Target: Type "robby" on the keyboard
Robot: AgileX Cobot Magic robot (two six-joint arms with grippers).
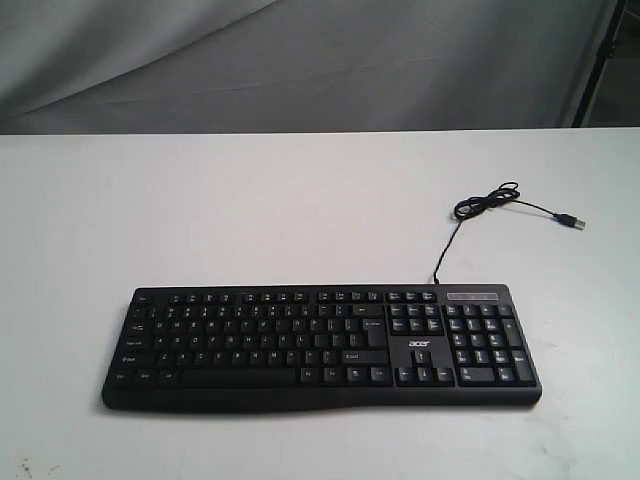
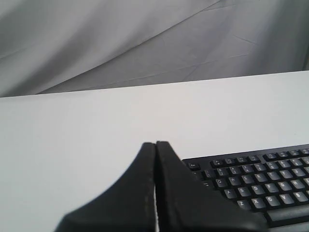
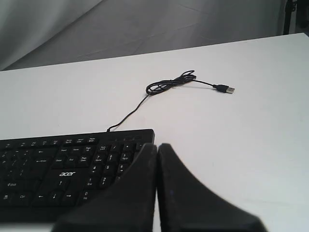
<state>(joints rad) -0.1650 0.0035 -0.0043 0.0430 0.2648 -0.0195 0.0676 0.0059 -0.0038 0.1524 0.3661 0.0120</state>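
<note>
The wide black keyboard [image 1: 320, 345] with white legends and an acer logo lies flat near the front of the white table [image 1: 300, 200]. Its thin black cable [image 1: 490, 205] runs from the back edge to a loose coil and a free USB plug. Neither gripper shows in the exterior view. In the left wrist view my left gripper [image 2: 155, 145] is shut with nothing in it, off the keyboard's [image 2: 256, 179] Esc-side end. In the right wrist view my right gripper [image 3: 157, 146] is shut and empty, by the number-pad end of the keyboard [image 3: 67, 166].
A grey cloth backdrop [image 1: 300, 60] hangs behind the table. A dark stand leg [image 1: 600, 60] rises at the far right. The cable coil [image 3: 171, 83] and USB plug [image 3: 224, 89] lie on the table behind the keyboard's right end.
</note>
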